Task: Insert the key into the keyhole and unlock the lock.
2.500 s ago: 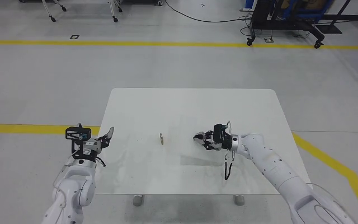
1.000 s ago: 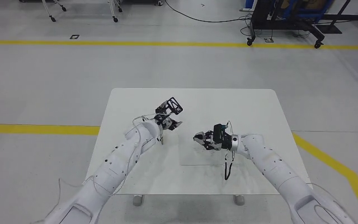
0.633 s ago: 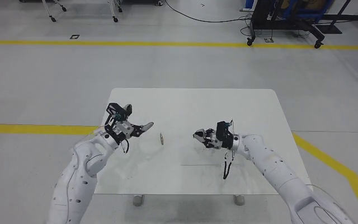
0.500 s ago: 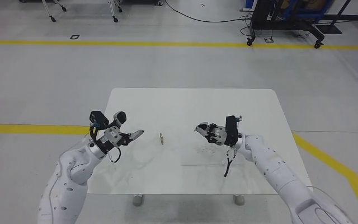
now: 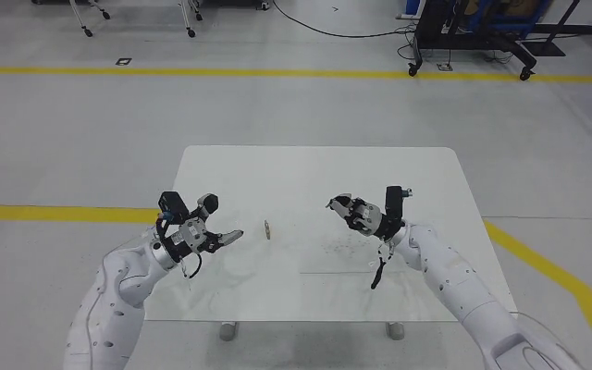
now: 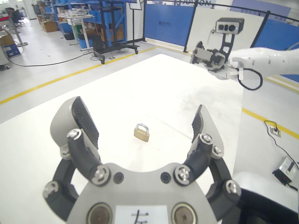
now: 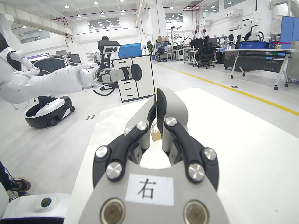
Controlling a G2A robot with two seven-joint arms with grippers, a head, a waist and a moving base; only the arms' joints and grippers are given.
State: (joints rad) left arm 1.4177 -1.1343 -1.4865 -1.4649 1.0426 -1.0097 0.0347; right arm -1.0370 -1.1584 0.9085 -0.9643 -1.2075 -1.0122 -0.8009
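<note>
1. Your left gripper (image 6: 138, 104) is released: its two ribbed fingers (image 6: 85, 120) stand wide apart with nothing between them.
2. It hangs above the left part of the table (image 5: 407, 176) and points in toward the middle of the surface.
3. The padlock (image 6: 141, 133) sits straight ahead of that open gap on the bare tabletop, apart from both fingers. It stands upright on its brass body, with the shackle (image 6: 142, 126) on top and both shackle legs seated in the body.
4. Your right gripper (image 7: 156, 99) is clenched: its ribbed pads (image 7: 160, 108) press against each other along their length. You cannot tell whether they pinch anything.
5. It is held above the right half of the table, clear of the surface, with its tips aimed toward the padlock. In the right wrist view the padlock shows on the table beyond the fingers.
6. In the top view, the padlock stands between the two grippers near the middle of the table. It is somewhat nearer the left one, and neither gripper touches it.
7. A black cable (image 5: 376, 270) loops down from the right wrist over the tabletop.
8. Farther out, the white table stands on a pale floor, and a yellow line (image 5: 277, 72) runs across the floor beyond the table's far edge.
</note>
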